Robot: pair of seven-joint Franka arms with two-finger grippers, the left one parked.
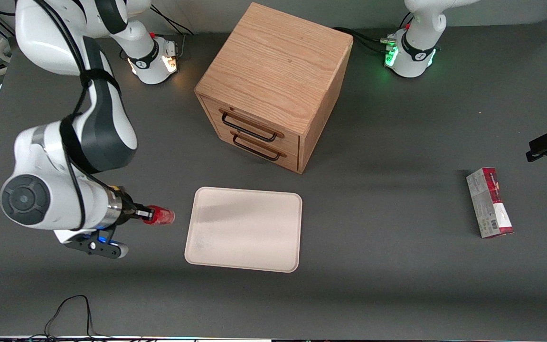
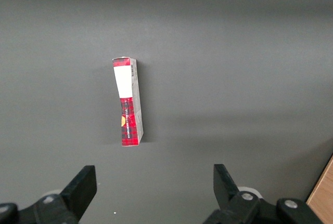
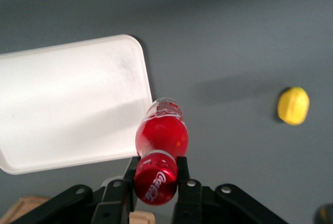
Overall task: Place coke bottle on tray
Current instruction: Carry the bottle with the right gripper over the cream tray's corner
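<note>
My right gripper (image 1: 146,214) is shut on the red cap of the small red coke bottle (image 1: 161,216) and holds it above the table, just beside the tray's edge toward the working arm's end. In the right wrist view the fingers (image 3: 182,172) clamp the cap of the coke bottle (image 3: 161,133), whose body hangs over the table next to the tray's rim. The beige tray (image 1: 245,228) lies flat in front of the cabinet's drawers and shows bare in the right wrist view (image 3: 67,99).
A wooden two-drawer cabinet (image 1: 273,85) stands farther from the front camera than the tray. A red-and-grey carton (image 1: 489,203) lies toward the parked arm's end, also in the left wrist view (image 2: 128,101). A yellow lemon-shaped object (image 3: 293,105) lies on the table.
</note>
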